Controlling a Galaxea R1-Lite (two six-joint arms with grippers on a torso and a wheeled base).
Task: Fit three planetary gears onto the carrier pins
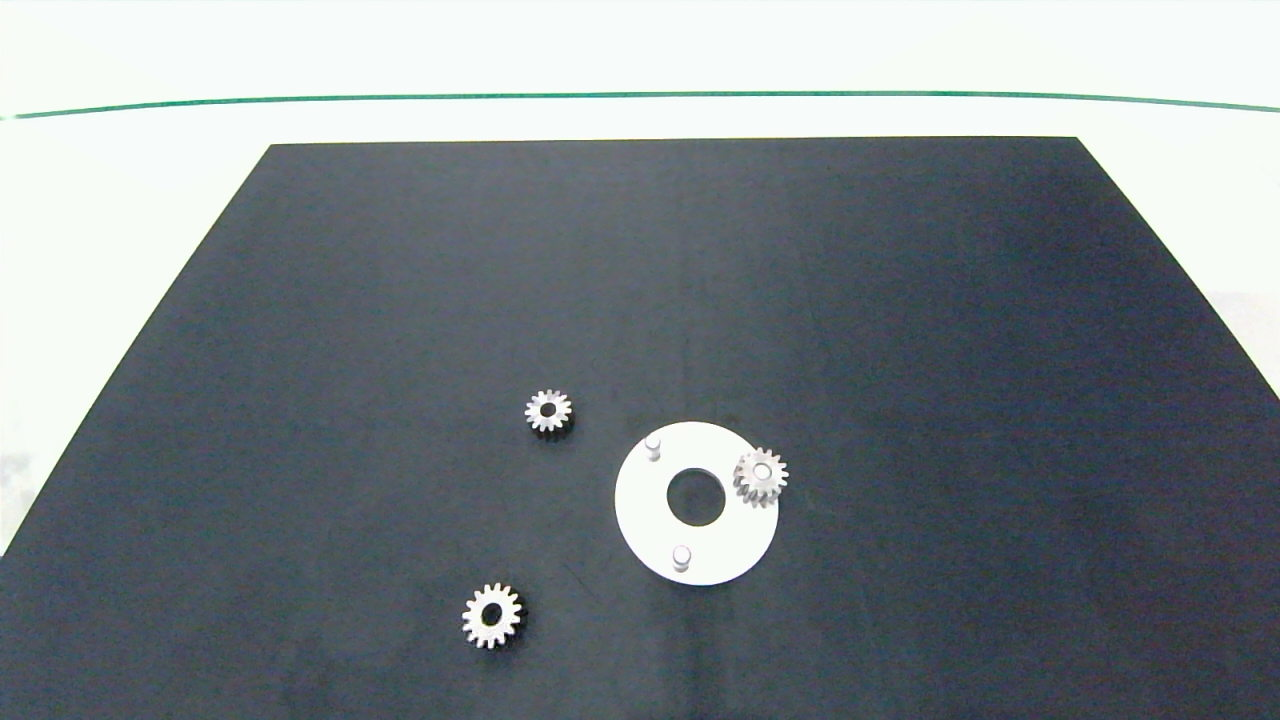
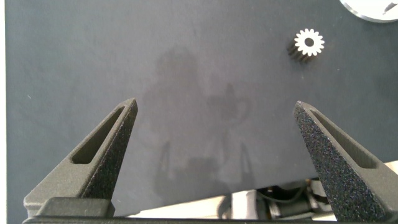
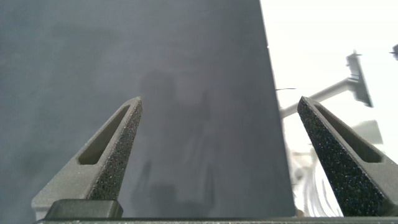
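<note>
We see a dark matte mat (image 1: 400, 300) covering most of a white table (image 1: 120, 200). Its far half and right side lie bare. On the near middle sits a flat white round disc (image 1: 650, 520) with a large centre hole and 3 short pale carrier pins. 1 small silvery toothed metal gear (image 1: 761, 474) already sits on the right pin, overhanging the disc's rim. The far-left pin (image 1: 653, 444) and the near pin (image 1: 682, 555) stand bare. A second gear (image 1: 548, 410) lies flat on the mat, left of the disc and apart from it; a third gear (image 1: 491, 615) lies nearer the front edge, well apart from both.

Neither arm appears from above. The wrist cameras show more: the left gripper (image 2: 214, 149) hangs spread wide, holding nothing, above bare mat, with 1 gear (image 2: 308, 43) and a sliver of disc beyond. The right gripper (image 3: 221, 149), likewise spread and holding nothing, straddles the mat's edge.
</note>
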